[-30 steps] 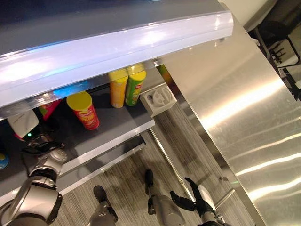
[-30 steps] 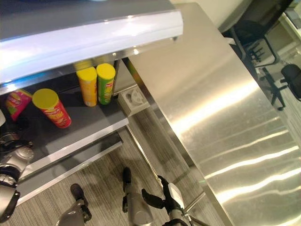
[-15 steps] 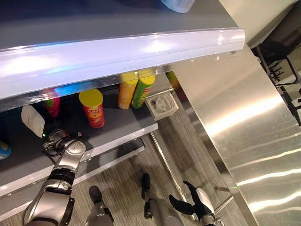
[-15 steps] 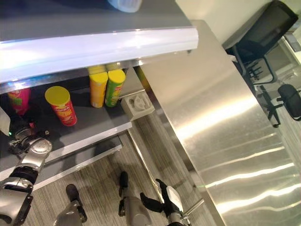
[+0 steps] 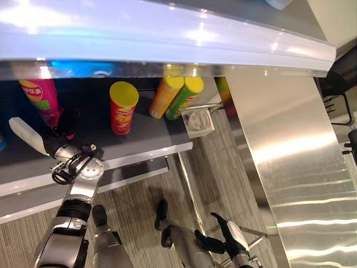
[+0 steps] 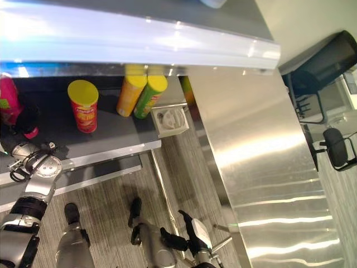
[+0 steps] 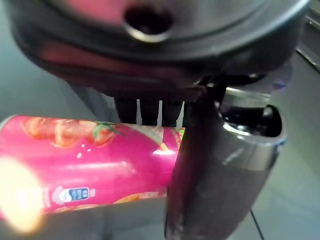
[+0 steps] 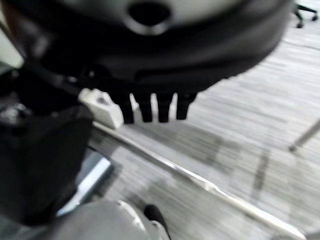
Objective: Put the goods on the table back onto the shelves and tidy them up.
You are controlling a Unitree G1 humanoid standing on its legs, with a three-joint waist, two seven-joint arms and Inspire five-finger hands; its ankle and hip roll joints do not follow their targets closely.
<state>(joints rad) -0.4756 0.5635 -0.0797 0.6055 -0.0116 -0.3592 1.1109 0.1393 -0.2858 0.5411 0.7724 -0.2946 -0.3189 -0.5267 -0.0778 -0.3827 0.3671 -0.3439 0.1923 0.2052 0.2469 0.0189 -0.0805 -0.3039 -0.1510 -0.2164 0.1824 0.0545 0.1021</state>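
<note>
A pink can (image 5: 38,96) is tilted over the dark shelf board (image 5: 150,139), near its left end. My left hand (image 5: 62,137) is shut on its lower part. In the left wrist view the can (image 7: 100,165) lies between the fingers (image 7: 145,112) and the thumb (image 7: 215,175). Further right on the same board stand a red can with a yellow lid (image 5: 122,107), a yellow can (image 5: 166,96) and a green can (image 5: 187,97). My right hand (image 5: 222,243) hangs low over the floor, open and holding nothing.
The bright front edge of the upper shelf (image 5: 167,39) overhangs the cans. A steel table (image 5: 295,167) runs along the right side. A white box (image 5: 199,120) sits at the shelf's corner. Office chairs (image 6: 329,61) stand at the far right.
The camera has shifted, so the shelf sits differently in the picture. The pink can in my left hand has been lifted and is still tilted. The right hand still hangs low.
</note>
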